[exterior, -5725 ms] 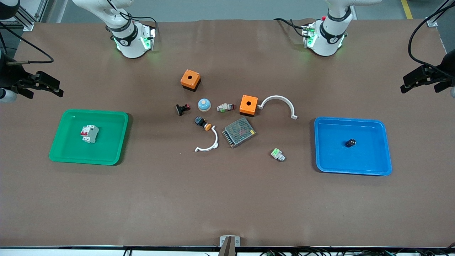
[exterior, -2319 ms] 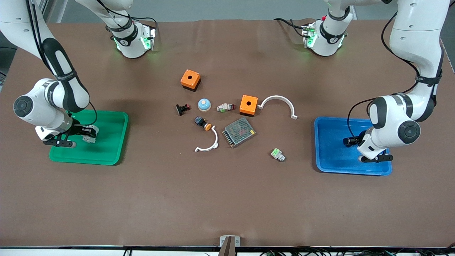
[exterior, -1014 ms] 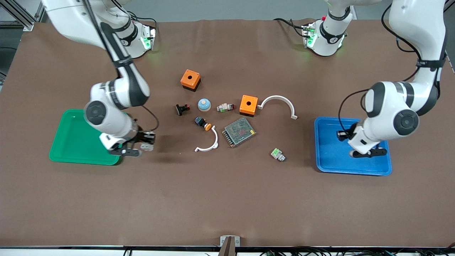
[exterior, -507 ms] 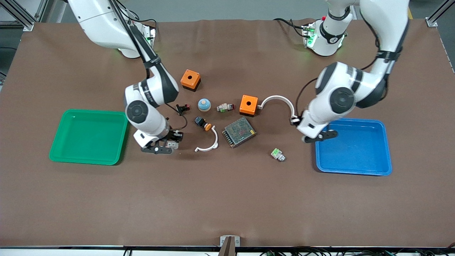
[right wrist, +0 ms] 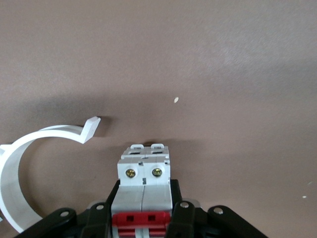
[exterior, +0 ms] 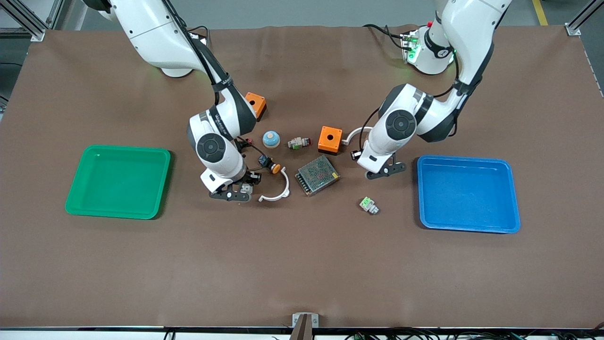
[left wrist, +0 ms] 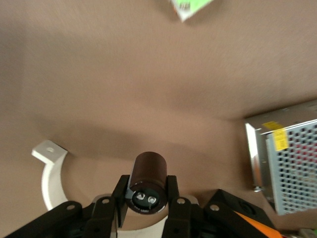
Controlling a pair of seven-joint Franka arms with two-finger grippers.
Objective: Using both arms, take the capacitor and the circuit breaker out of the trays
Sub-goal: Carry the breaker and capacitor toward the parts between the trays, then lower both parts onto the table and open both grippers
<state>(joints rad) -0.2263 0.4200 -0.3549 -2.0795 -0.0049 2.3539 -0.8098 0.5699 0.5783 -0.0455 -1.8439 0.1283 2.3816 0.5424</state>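
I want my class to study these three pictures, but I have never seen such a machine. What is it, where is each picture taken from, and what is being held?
Two white robot arms stand at a brown table. The wide picture comes from a high camera facing them; the other two come from cameras on each arm's wrist. The left gripper is shut on a small dark capacitor, over the table beside a metal mesh box. The right gripper is shut on a white breaker with a red lever, over the table beside a white curved bracket. A green tray and a blue tray lie at the table's ends, with small electrical parts scattered between them.
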